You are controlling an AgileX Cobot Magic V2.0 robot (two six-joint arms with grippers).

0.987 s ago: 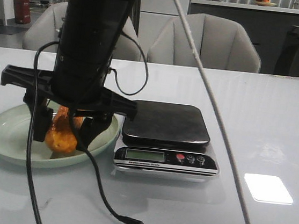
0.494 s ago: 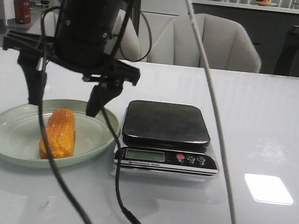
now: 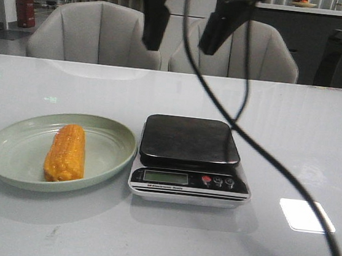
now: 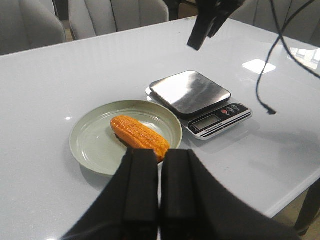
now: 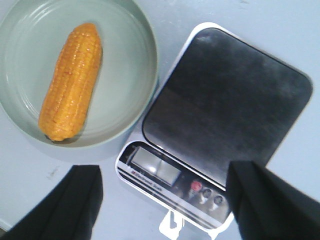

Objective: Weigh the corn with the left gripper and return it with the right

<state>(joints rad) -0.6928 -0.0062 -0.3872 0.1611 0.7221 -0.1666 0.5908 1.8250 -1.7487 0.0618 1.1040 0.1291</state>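
Note:
The corn (image 3: 66, 152) lies on its side in the pale green plate (image 3: 8, 146), left of the scale (image 3: 189, 141). My right gripper (image 3: 179, 45) hangs open and empty high above the scale's far edge. In the right wrist view (image 5: 165, 170) it looks straight down on the corn (image 5: 71, 102), the plate (image 5: 125, 60) and the scale (image 5: 225, 110). My left gripper (image 4: 159, 152) is shut and empty, held back on the near side of the plate (image 4: 92, 142) and corn (image 4: 139, 137). It does not show in the front view.
A black cable (image 3: 266, 157) hangs from the right arm and sweeps down past the scale's right side. Two grey chairs (image 3: 95, 33) stand behind the table's far edge. The scale's platform (image 4: 190, 92) is bare.
The right gripper has let go of the corn in the plate, risen well above the table and moved right, over the scale. The corn now lies still in the plate.

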